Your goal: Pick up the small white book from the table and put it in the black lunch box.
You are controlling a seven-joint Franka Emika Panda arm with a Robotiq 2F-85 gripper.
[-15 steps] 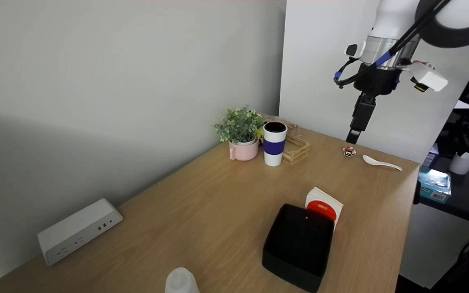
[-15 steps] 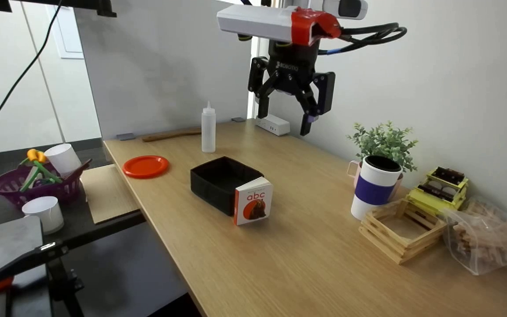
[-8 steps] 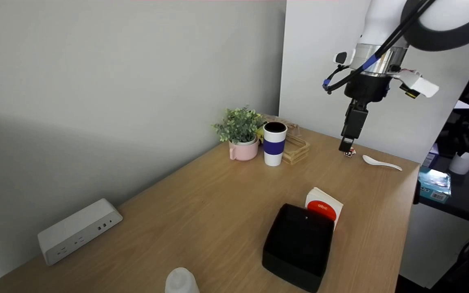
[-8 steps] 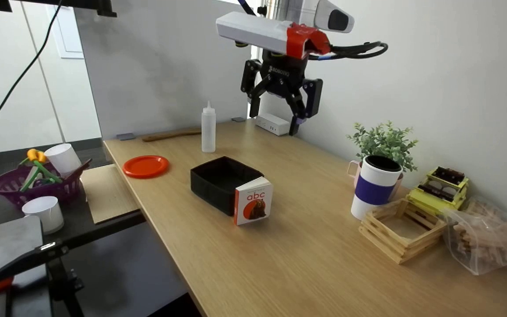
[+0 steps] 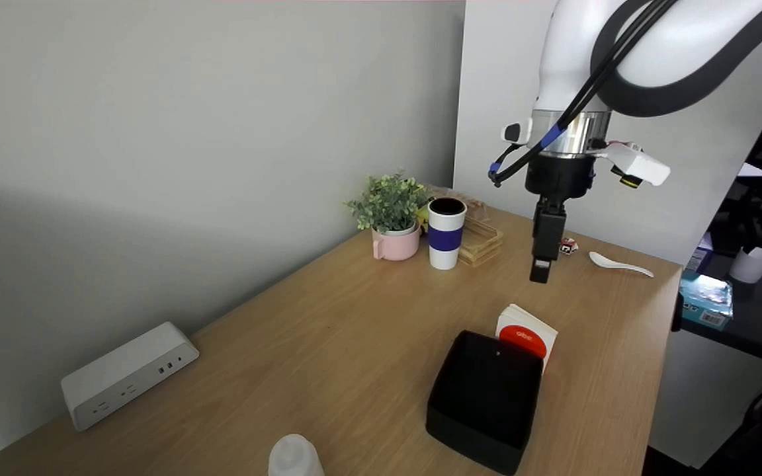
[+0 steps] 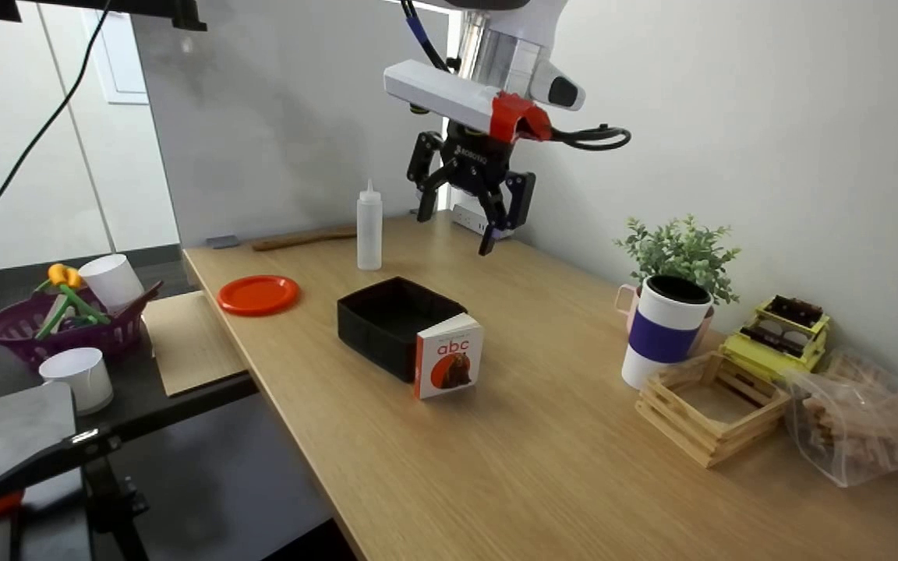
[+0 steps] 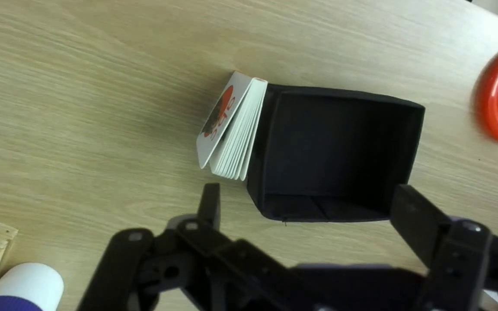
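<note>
High over the surface, well apart from everything on it, I have my pincer with its jaws spread wide and nothing between them. The small white book stands on edge outside the black lunch box, up against one end wall or just beside it; from here I can't tell whether they touch. The wrist view shows its front cover standing a little away from the pages, so it isn't a tight block. As I judge it, the step in hand is the approach, and nothing of the task proper is done: the book is neither gripped nor lifted. What's left is all the rest: bring the pincer down astride the book, close on it, raise it past the wall, carry it the short way across and let it go inside. Having the box as neighbour should make that last leg easy, I'd say, but it leaves scant room for a jaw on that side, and I might catch the rim or pinch only the loose cover.
</note>
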